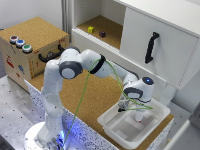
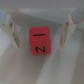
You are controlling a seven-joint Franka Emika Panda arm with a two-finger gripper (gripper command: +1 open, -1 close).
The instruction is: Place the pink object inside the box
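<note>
The pink object (image 2: 39, 41), a small pink-red block with black marks on its top face, lies on the white floor of the box (image 1: 112, 126). In the exterior view the arm reaches down into that shallow white tray at the right. My gripper (image 1: 139, 117) hangs inside it. In the wrist view my gripper (image 2: 40, 44) is open. Its fingers (image 2: 10, 31) stand on either side of the block, with a gap between each of them and the block.
A cork-topped brown box (image 1: 30, 45) with coloured buttons stands at the exterior view's left. A small yellow cube (image 1: 90, 29) and a dark purple piece (image 1: 102, 34) sit on the open shelf behind. A white cabinet door with a black handle (image 1: 151, 47) is above the tray.
</note>
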